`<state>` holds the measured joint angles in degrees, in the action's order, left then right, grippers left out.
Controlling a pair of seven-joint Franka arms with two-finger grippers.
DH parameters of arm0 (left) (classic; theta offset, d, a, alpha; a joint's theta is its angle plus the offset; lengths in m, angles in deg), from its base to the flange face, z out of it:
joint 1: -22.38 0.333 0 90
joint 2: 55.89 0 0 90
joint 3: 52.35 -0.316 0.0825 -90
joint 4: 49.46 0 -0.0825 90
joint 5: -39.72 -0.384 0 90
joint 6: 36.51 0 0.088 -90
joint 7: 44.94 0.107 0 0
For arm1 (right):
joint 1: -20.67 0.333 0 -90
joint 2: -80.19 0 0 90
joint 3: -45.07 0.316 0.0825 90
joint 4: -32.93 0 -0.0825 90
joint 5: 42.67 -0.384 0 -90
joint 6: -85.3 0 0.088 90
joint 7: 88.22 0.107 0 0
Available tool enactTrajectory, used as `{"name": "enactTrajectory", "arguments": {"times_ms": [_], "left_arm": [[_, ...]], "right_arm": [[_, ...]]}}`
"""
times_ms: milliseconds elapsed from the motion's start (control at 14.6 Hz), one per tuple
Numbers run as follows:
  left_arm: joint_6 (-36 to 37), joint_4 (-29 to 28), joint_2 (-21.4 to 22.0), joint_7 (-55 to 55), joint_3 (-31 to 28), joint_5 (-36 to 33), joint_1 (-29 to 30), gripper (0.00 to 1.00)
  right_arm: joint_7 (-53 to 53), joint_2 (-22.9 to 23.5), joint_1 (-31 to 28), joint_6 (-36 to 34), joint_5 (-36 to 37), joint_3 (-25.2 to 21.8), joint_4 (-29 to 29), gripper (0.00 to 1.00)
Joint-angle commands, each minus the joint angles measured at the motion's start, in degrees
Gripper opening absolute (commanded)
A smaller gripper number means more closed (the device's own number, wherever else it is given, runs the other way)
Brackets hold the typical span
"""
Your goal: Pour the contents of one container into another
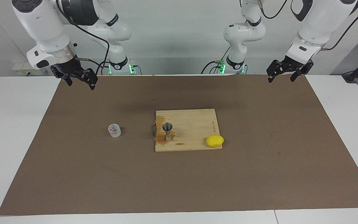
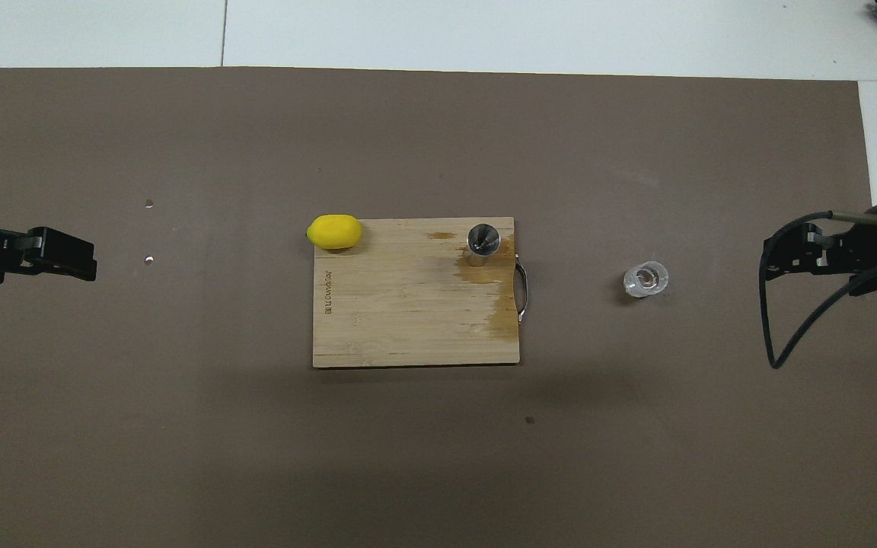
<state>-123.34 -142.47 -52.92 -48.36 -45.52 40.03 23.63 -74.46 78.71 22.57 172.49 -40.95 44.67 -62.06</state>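
Observation:
The clear glass cup (image 1: pixel 114 130) stands upright on the brown mat, beside the cutting board toward the right arm's end; it also shows in the overhead view (image 2: pixel 645 279). The steel jigger (image 1: pixel 167 132) stands upright on the board near its handle end; the overhead view shows it too (image 2: pixel 483 242). My right gripper (image 1: pixel 81 85) hangs open and empty over the mat's edge close to the robots, well apart from the cup. My left gripper (image 1: pixel 281 80) hangs open and empty over the mat's other corner close to the robots.
The wooden cutting board (image 1: pixel 194 124) lies mid-mat, with a metal handle (image 1: pixel 153 130) and wet stains around the jigger. A yellow lemon (image 1: pixel 214 141) sits at the board's corner farther from the robots, toward the left arm's end. White table surrounds the brown mat (image 1: pixel 259 174).

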Motion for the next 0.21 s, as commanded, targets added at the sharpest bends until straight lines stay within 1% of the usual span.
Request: {"name": "enactTrajectory", "arguments": {"times_ms": [0, 137], "left_arm": [[0.9, -0.6, 1.1, 0.7, -0.5, 0.0, -0.2, 1.0], [0.9, -0.5, 1.1, 0.7, -0.5, 0.0, -0.2, 1.0]], "right_arm": [[-1.4, -2.2, -0.5, 0.9, -0.7, 0.2, -2.7, 0.99], [-1.4, -2.2, -0.5, 1.1, -0.8, 0.2, -2.7, 0.99]]}}
